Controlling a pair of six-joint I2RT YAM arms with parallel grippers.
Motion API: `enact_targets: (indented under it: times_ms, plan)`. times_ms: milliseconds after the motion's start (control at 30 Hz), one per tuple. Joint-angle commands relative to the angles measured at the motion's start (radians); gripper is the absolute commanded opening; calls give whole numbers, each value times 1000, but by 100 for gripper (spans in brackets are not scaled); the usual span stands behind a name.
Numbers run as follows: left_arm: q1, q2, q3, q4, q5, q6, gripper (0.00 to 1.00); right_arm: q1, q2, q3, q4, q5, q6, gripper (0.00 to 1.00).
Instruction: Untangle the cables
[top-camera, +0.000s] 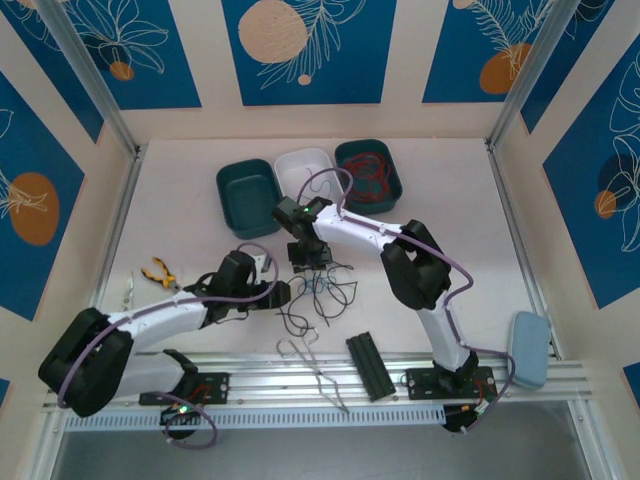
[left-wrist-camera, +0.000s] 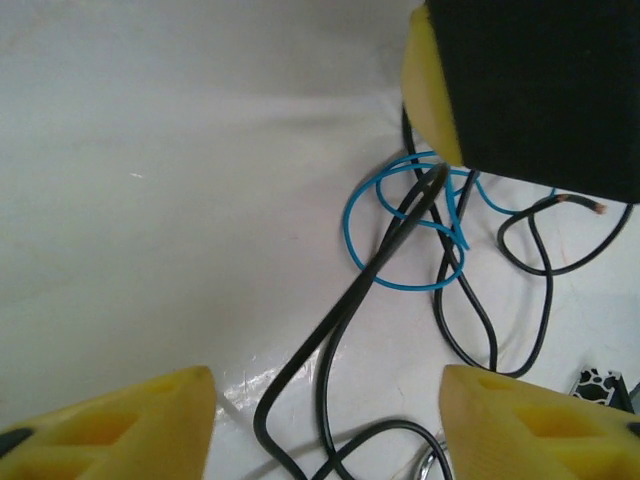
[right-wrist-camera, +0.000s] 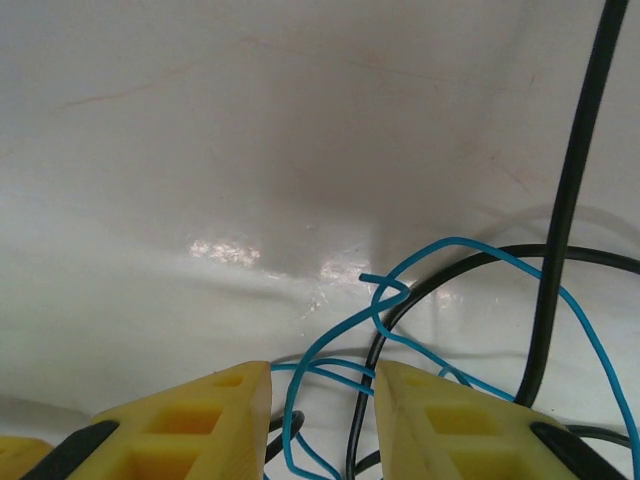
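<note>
You're mid-separation: the cables (top-camera: 318, 295) lie knotted on the counter (top-camera: 200, 230) between your two arms; your left jaws stand wide apart either side of a black strand (left-wrist-camera: 343, 303), touching nothing; a blue strand (right-wrist-camera: 452, 239) and a black one run between your right jaws, pinched or not I cannot tell; next, clamp the black strand and draw it gently leftwards, clear of the blue loop.

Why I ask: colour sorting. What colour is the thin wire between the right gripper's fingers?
Blue wire; best in right wrist view.
</note>
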Motion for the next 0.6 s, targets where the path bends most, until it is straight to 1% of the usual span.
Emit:
enact_targets:
  times_ms: [0,33,67,100,133,200,300,367,433,567]
  plan:
    - [-14,57,9,81,35,13,49,-7,8,-8,9,-31,15,33]
    - [-14,72,12,90,35,11,46,-9,10,-12,18,-36,16,33]
    - [-14,87,13,102,33,9,40,-12,14,-15,28,-42,16,32]
    - [-14,95,14,110,28,4,34,-16,19,-16,33,-47,17,29]
    - [-13,101,15,117,25,2,31,-19,20,-16,39,-50,16,26]
    - [-14,102,19,122,12,-1,21,-26,19,-11,44,-53,13,18]
    - [-12,90,28,118,-20,0,10,-29,-3,-7,59,-49,-1,8]
    - [-13,87,35,119,-39,0,5,-33,-23,1,64,-47,-11,0]
    - [-13,89,44,127,-48,0,3,-35,-52,10,63,-37,-21,0]
    - [-12,111,70,159,-59,0,3,-33,-140,16,73,-8,-38,0]
